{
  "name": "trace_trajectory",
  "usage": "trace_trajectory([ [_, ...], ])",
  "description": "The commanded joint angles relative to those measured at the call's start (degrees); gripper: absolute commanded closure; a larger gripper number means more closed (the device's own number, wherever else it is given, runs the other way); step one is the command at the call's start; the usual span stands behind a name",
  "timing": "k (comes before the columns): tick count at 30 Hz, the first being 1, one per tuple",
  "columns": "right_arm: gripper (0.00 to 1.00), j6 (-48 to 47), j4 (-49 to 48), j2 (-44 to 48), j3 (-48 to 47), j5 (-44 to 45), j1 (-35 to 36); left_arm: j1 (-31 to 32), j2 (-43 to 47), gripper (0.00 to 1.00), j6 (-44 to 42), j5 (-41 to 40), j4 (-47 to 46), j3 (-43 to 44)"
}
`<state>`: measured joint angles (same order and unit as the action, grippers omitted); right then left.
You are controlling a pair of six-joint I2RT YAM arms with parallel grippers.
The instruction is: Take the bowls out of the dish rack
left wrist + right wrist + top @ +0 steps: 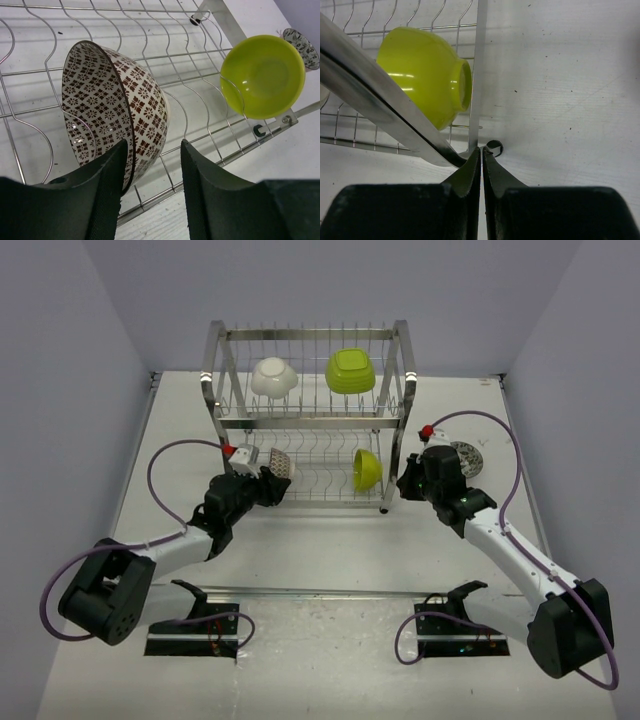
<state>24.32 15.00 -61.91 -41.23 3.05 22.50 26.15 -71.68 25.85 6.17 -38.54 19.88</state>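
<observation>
Dial: read on the top view; twelve o'clock lies away from the arm bases
Dish rack (310, 423): stands on the table (330, 550) toward twelve o'clock; two wire tiers; four shiny posts
Upper tier: white bowl (272, 377) at ten o'clock of the rack; squarish lime bowl (351, 371) at two o'clock, apart from it
Lower tier, left: patterned bowl (281, 464) at eight o'clock; it stands on edge among the dividers, and the left wrist view shows both its hollow and its patterned outside
Lower tier, right: round lime bowl (367, 469) at four o'clock, on edge; its hollow faces nine o'clock and its foot faces three o'clock; well apart from the patterned bowl
Outside the rack: second patterned bowl (468, 455) on the table at three o'clock of the rack, partly hidden behind the right arm
Left gripper (270, 474): at the rack's eight o'clock corner; jaws parted and straddling the patterned bowl's rim, one finger before the hollow and the other outside the wall; a gap shows beside the outer finger, so the bowl is not clamped
Right gripper (408, 486): just beside the rack's post at four o'clock; jaws pressed together with nothing between them; tips near the post's foot
</observation>
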Motion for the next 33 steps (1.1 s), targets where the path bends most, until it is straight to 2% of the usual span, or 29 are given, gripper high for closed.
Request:
trace_trajectory([
  [1,0.97,-1.29,-1.47,0.47,-2.36,0.20,0.17,-0.66,-1.09,0.53,-1.06,2.08,-5.57,-0.89],
  [3,0.97,-1.38,-1.29,0.47,-2.36,0.38,0.17,-1.01,-1.27,0.54,-1.32,2.44,-6.54,-1.25],
  [10,0.97,-1.38,-1.38,0.74,-2.36,0.38,0.17,-1.98,-2.58,0.71,-2.55,4.81,-8.04,-0.81],
  [14,0.97,-1.29,-1.56,0.39,-2.19,0.38,0.17,-2.24,-3.03,0.73,-3.08,6.48,-10.14,-0.89],
  [18,0.98,-1.20,-1.65,0.21,-2.27,0.38,0.17,-2.33,-3.46,0.79,-3.00,7.80,-11.72,-0.89],
  [21,0.98,-1.46,-1.29,0.39,-2.62,0.73,0.26,-2.51,-4.87,0.88,-2.38,9.29,-13.75,-0.72],
  [22,0.98,-1.55,-1.12,0.39,-2.71,0.90,0.17,-2.51,-5.48,0.97,-2.12,9.82,-14.53,-0.89],
  [23,0.98,-1.64,-0.86,0.56,-2.89,0.91,0.26,-2.60,-5.66,1.00,-1.42,9.91,-16.02,-0.98],
  [33,0.99,-1.55,-0.77,0.21,-3.06,1.43,0.17,-2.69,-8.83,1.00,2.98,14.73,-27.98,-2.65],
])
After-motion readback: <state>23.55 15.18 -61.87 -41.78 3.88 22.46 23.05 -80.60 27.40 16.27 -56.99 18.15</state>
